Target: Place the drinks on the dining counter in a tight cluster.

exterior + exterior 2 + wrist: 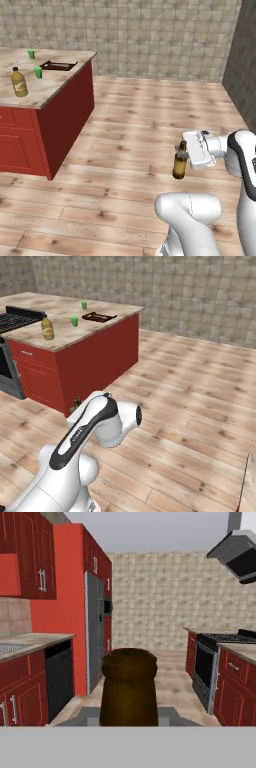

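Arm folded low, fingers (pixel 184 155) clamp brown bottle (pixel 179 164) upright above floor

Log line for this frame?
tool: shut on brown bottle | bottle: upright, over floor | juice bottle: on dining counter

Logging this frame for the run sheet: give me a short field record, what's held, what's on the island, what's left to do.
held: brown bottle, upright, in the gripper, out over the wood floor
jaws: shut on the bottle near its neck
dining counter: juice bottle standing, two green cups, dark tray
cooktop: at the counter's far end
water bottle: not seen
remaining: brown bottle not yet on the counter, well apart from the juice bottle
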